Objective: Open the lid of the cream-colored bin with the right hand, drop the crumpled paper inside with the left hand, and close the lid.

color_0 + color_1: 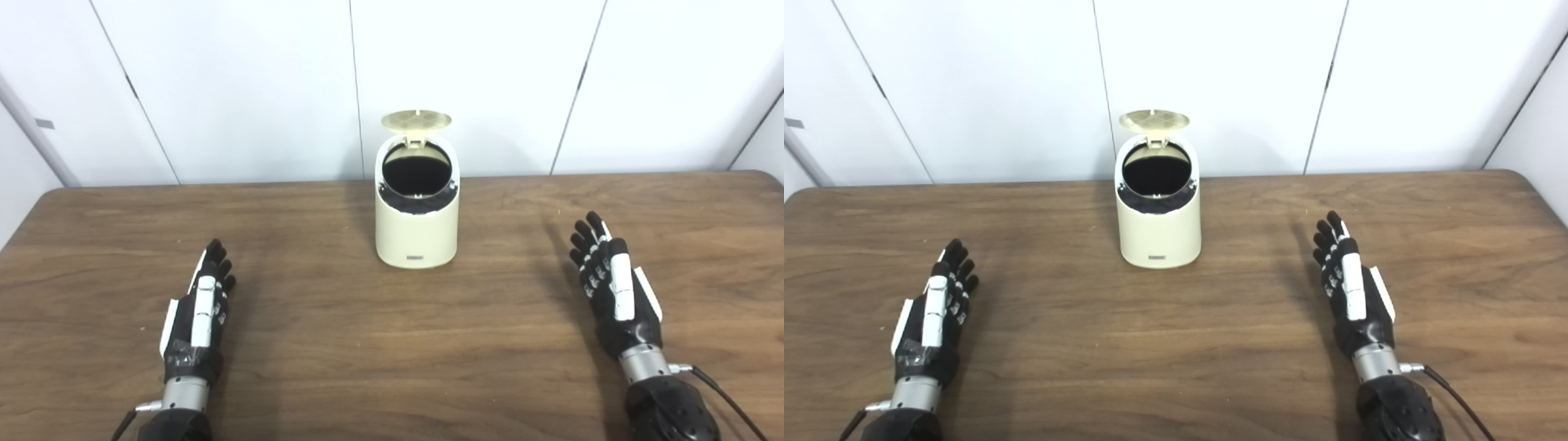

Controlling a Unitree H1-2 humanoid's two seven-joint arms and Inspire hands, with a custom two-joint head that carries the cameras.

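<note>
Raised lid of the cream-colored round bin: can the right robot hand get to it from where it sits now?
Probably yes. The right robot hand is open and holds nothing, and only bare wooden table lies between it and the cream-colored round bin, whose lid stands open.

Only the bin (416, 226) stands on the surface (380, 343), its lid (416, 120) raised, mouth unobstructed; bare wood lies open on either side.
</note>
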